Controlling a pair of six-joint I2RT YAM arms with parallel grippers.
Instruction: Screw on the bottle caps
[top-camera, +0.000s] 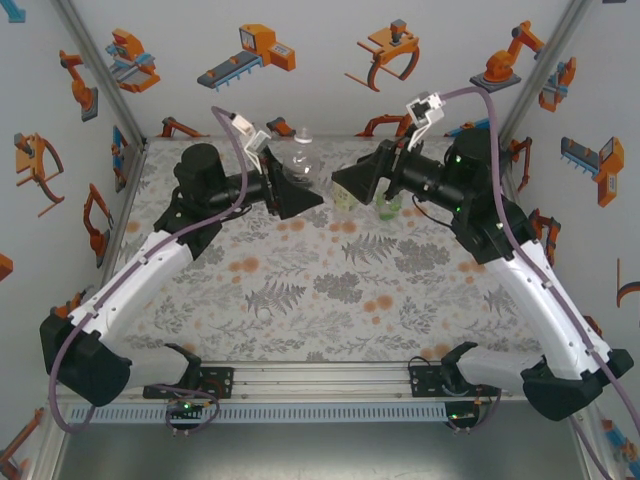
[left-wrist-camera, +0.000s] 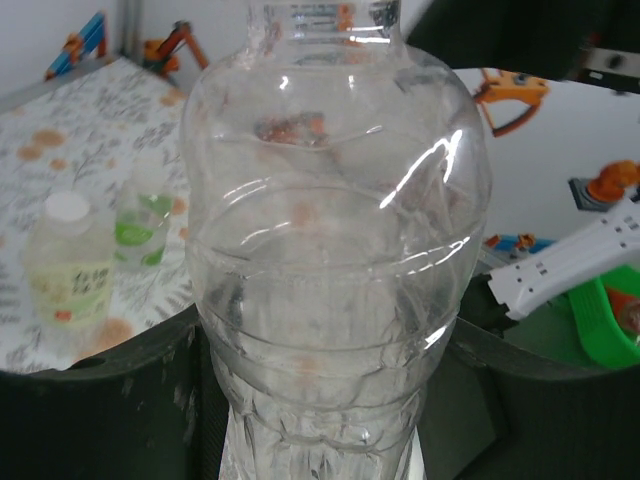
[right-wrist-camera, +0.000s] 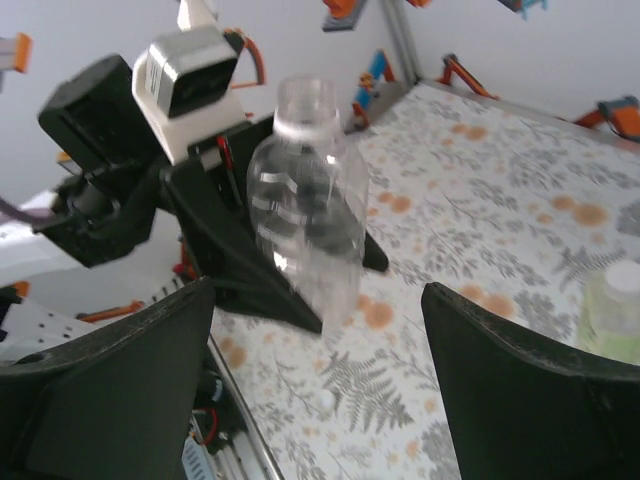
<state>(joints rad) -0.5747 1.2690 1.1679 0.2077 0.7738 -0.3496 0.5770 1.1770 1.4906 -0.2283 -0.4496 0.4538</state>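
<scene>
My left gripper (top-camera: 298, 196) is shut on the lower body of a large clear bottle (left-wrist-camera: 330, 230), holding it upright above the mat; its neck (right-wrist-camera: 305, 100) is blurred. The right gripper (right-wrist-camera: 318, 330) is open and empty, with its dark fingers (right-wrist-camera: 120, 385) wide apart, facing that bottle from the right. A slim bottle with a pale yellow-green label (left-wrist-camera: 68, 270) wears a white cap (left-wrist-camera: 68, 207). A short green-tinted bottle (left-wrist-camera: 140, 228) stands beside it. Both stand under the right gripper (top-camera: 352, 185) in the top view. A small white round speck (right-wrist-camera: 326, 398) lies on the mat.
The floral mat (top-camera: 330, 290) covers the table, bounded by white walls with orange robot prints. A metal rail (top-camera: 320, 380) with the arm bases runs along the near edge. A green tray (left-wrist-camera: 605, 320) sits off the table's side.
</scene>
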